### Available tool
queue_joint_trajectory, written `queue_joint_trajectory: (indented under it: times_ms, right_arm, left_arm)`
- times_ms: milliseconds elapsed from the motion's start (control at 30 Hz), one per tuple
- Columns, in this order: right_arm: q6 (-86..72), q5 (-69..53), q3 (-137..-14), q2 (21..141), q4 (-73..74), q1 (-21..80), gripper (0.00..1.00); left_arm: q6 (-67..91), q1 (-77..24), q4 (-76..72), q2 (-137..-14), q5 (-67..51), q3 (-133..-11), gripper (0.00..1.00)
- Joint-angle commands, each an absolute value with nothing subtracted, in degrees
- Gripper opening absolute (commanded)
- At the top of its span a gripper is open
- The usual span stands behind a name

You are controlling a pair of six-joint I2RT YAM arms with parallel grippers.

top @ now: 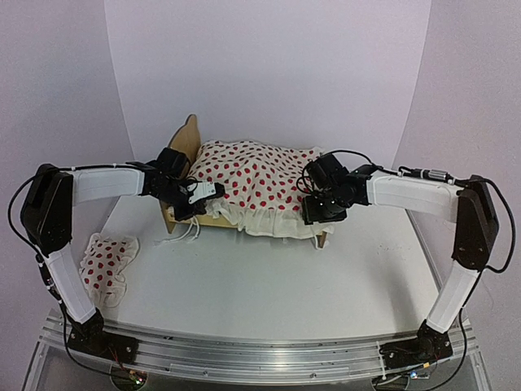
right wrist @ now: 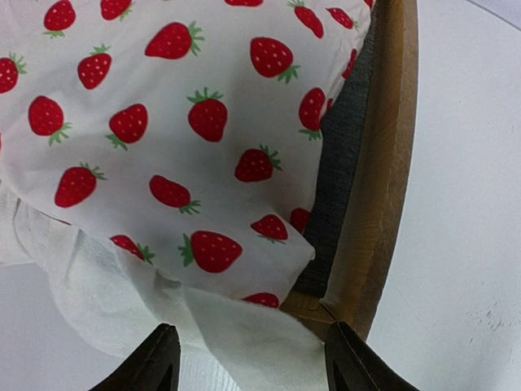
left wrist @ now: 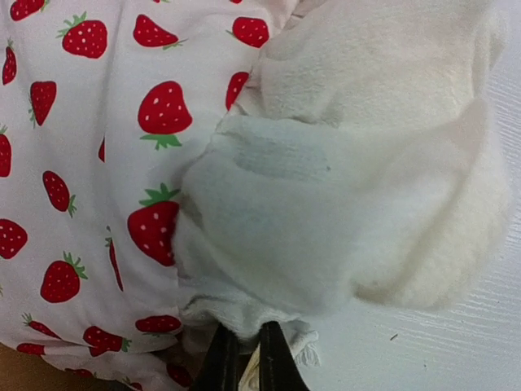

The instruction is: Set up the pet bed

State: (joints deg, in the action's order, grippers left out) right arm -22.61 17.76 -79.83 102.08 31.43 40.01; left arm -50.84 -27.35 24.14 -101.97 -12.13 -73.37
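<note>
The pet bed (top: 189, 134) stands at the table's middle back, its light wood headboard on the left. A cream cloth (top: 256, 175) printed with red strawberries covers it, and a white ruffle hangs over the near side. My left gripper (top: 194, 204) is at the headboard end of the near side. In the left wrist view the left gripper (left wrist: 244, 334) is shut on the ruffle's fluffy white edge (left wrist: 342, 212). My right gripper (right wrist: 252, 338) stands open over the foot corner. There the footboard (right wrist: 383, 163) and dark grey mattress (right wrist: 342, 163) show beside the cloth (right wrist: 163, 122).
A small red-dotted pillow (top: 106, 262) lies on the white table (top: 260, 285) at the near left, beside the left arm. White strings hang below the bed's near left corner (top: 189, 232). A pale backdrop closes the back and sides.
</note>
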Motion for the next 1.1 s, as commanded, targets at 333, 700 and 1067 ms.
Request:
queue_joint_trajectory:
  times_ms: [333,700,1067]
  right_arm:
    - [-21.3,18.3,-78.6,101.8,32.1,38.7,0.28]
    - [-19.7,16.9,-77.9,99.6,32.2,38.6,0.01]
    - [-20.0,14.2,-78.7,99.1,32.6,38.6,0.18]
  left_arm:
    - [-50.2,-21.8,24.2,-96.4,-13.1,-77.6,0.00]
    - [-59.4,-20.4,31.3,-87.5,-17.0,-73.1,0.00]
    - [-57.9,-20.9,29.3,-92.7,-14.6,-69.9,0.29]
